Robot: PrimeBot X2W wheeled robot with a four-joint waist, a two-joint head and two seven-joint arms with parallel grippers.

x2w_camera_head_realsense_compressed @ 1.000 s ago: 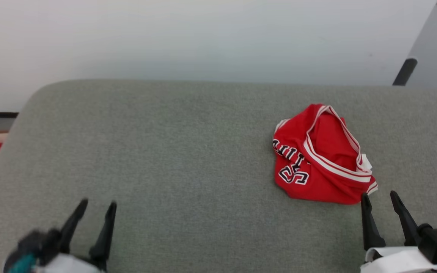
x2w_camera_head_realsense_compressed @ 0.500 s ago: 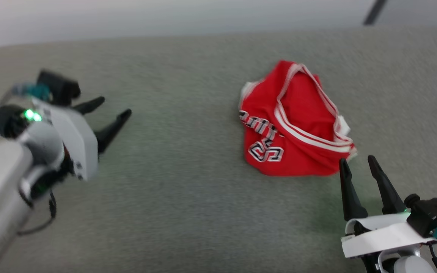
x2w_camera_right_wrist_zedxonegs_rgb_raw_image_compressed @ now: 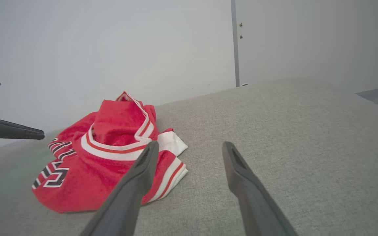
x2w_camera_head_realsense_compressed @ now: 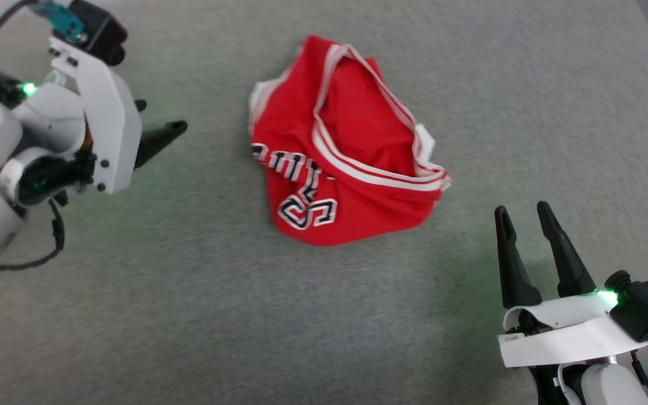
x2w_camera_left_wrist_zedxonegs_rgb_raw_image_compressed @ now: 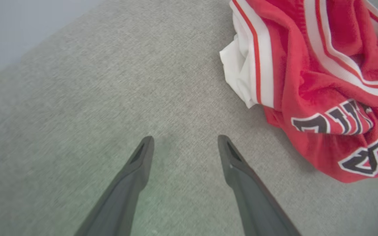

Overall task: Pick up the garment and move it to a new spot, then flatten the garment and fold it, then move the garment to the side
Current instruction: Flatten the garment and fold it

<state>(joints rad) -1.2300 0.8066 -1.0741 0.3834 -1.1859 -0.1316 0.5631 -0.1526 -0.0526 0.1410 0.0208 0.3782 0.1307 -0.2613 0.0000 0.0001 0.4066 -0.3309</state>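
A red shirt (x2w_camera_head_realsense_compressed: 346, 163) with striped white-and-red trim and black lettering is lying crumpled in a heap on a grey fabric surface (x2w_camera_head_realsense_compressed: 189, 315). The left gripper (x2w_camera_head_realsense_compressed: 162, 117) is hovering to the shirt's left, its fingers spread apart, pointing toward it and holding nothing. The right gripper (x2w_camera_head_realsense_compressed: 522, 209) is sitting near the shirt's lower right edge, fingers likewise parted and empty, clear of the cloth.

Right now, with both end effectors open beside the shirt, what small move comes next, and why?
Probably ease the left end effector toward the shirt, at its white-trimmed edge: its fingers stand open over bare grey surface, short of the crumpled cloth, holding nothing.
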